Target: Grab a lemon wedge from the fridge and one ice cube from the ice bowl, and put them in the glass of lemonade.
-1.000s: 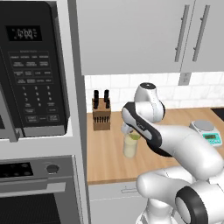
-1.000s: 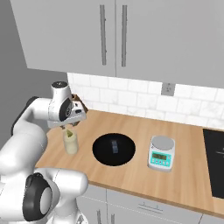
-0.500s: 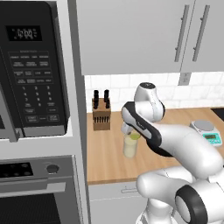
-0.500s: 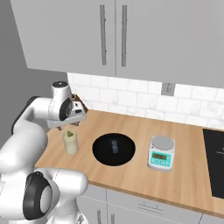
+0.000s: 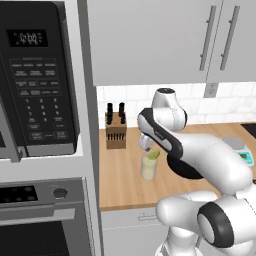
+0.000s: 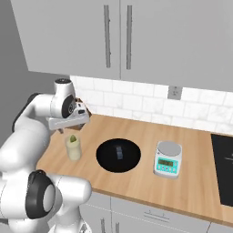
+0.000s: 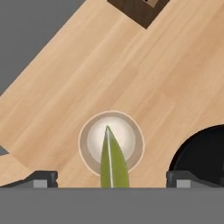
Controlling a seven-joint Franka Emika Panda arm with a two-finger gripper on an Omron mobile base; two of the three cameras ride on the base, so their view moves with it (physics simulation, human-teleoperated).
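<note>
A: Left base view first. Where's the task stuff?

B: Glass of lemonade (image 5: 149,166) on the wooden counter (image 5: 120,180), in front of the knife block (image 5: 115,131). Lemon wedge (image 5: 153,154) poking out of the rim, tilted. Gripper (image 5: 145,144) just above it, half hidden by the forearm. Jaw state hard to read here.

A: Risk?

B: Wedge maybe only perched on the rim. Any brush from a fingertip on the way up likely to flick it out or tip the glass.

A: Right base view?

B: Glass (image 6: 73,148) near the counter's left edge, wedge (image 6: 72,137) sticking up from it. Gripper (image 6: 67,128) directly over. Ice bowl (image 6: 118,154) just right of the glass, a few small cubes (image 6: 119,151) at its middle. Grey scale (image 6: 168,159) further right.

A: Trouble there?

B: Glass near the bowl; a low sideways swing toward the cubes could knock it over. Cubes small and probably slippery, easy to squirt out of a pinch. Nothing of the fridge to check.

A: Hand view?

B: Looking straight down into the glass (image 7: 111,142). Wedge (image 7: 113,162) standing on edge across the mouth. Two fingertips (image 7: 42,178) spread wide on either side, clear of the wedge, holding nothing. Bowl edge (image 7: 199,153) at lower right.

A: So released?

B: Looks so. Not clearly submerged though; could lean out over the rim if the glass gets jostled.
</note>
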